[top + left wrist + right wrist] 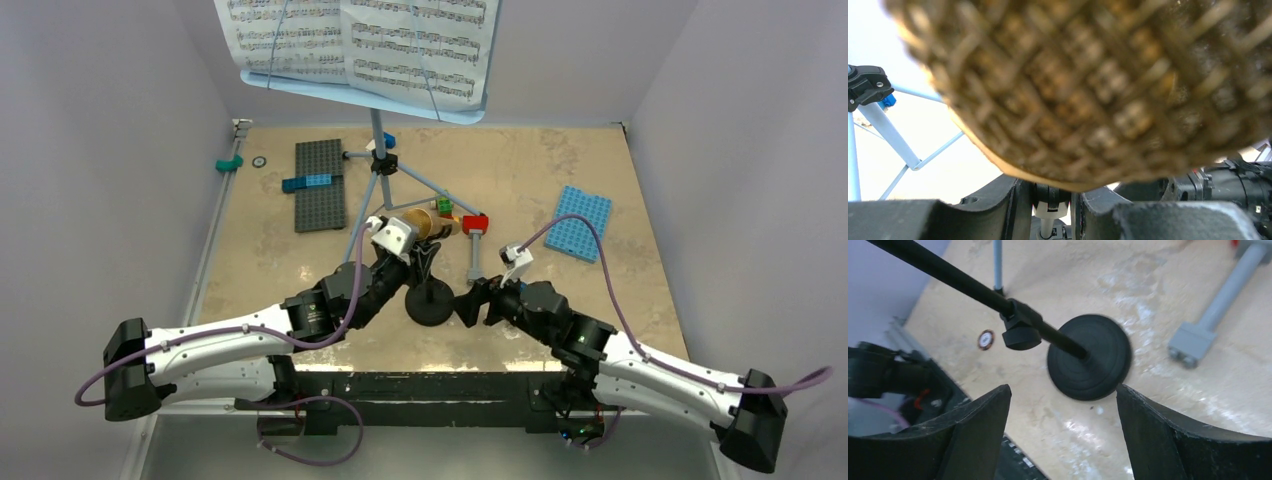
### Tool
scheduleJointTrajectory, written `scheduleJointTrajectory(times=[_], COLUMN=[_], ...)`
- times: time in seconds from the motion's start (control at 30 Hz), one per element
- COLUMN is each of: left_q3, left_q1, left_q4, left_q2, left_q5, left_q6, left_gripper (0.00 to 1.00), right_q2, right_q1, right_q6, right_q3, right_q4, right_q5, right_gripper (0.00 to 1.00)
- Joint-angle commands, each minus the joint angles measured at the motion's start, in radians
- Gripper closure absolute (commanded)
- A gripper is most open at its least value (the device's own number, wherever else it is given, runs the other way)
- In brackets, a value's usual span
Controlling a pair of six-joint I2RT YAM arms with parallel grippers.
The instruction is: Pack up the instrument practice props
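Left claw [426,252] grips toy microphone [437,224] stand's pole; sheet-music pages [360,40] show printed notes.

Rough gold mesh on the microphone [1088,90], matt black stand base [1090,357]

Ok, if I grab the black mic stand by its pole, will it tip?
Probably not while standing: the mic stand's round base sits flat. Lifted, it likely hangs base-heavy and could swing. The thin pole looks rigid but smooth, so may slip.
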Motion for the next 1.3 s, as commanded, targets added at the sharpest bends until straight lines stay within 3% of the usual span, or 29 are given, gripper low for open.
scheduleJointTrajectory(times=[0.0,0.3,0.57,0.93,1.2,1.27], left_q3=[-0.006,-0.004,-0.008,-0.019,-0.025,-0.029], left_q1=[-0.017,-0.058,-0.083,-0.107,-0.114,-0.116], left_q4=[-0.118,-0.109,-0.103,-0.108,-0.114,-0.115], left_q2=[0.003,-0.002,-0.008,-0.013,-0.024,-0.024], left_q5=[-0.002,-0.038,-0.063,-0.083,-0.091,-0.092], left_q6=[-0.035,-0.005,0.004,-0.005,-0.007,-0.010], left_gripper=[1.00,1.00,1.00,1.00,1.00,1.00], right_q2=[-0.014,0.143,0.270,0.450,0.539,0.554], right_q1=[-0.096,-0.291,-0.343,-0.382,-0.396,-0.398], right_q6=[0.287,0.568,0.615,0.735,0.777,0.784], right_q3=[-0.018,-0.004,-0.003,-0.043,-0.043,-0.046], right_q4=[0.118,0.364,0.455,0.742,0.823,0.848], right_q5=[-0.346,-0.674,-0.732,-0.809,-0.829,-0.833], right_gripper=[0.18,0.26,0.36,0.55,0.52,0.55])
